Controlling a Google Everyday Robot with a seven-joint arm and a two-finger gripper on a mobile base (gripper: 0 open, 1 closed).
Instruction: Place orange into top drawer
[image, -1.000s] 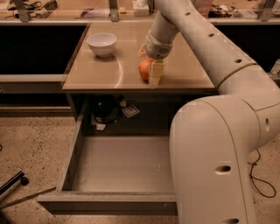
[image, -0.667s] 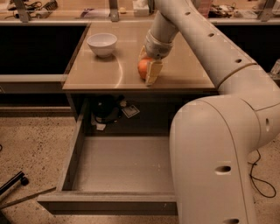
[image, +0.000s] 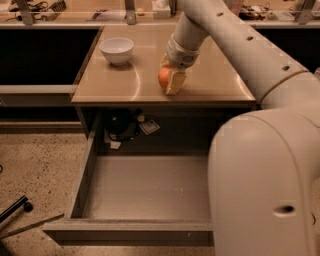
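Orange (image: 163, 78) was at the front edge of the tabletop (image: 120, 82), clenched in your gripper (image: 169, 78), with the open top drawer (image: 125, 232) lying below and camera-ward of it.

A small round orange fruit (image: 163, 79) on the tan tabletop (image: 215, 75), and a wide shallow grey drawer (image: 125, 231) pulled open below.
The fruit sits near the tabletop's front edge, clasped between the pale fingers of the two-finger gripper (image: 169, 80). The drawer stands well out beneath it, with its flat grey bottom and low side walls showing and its long front panel nearest the camera.
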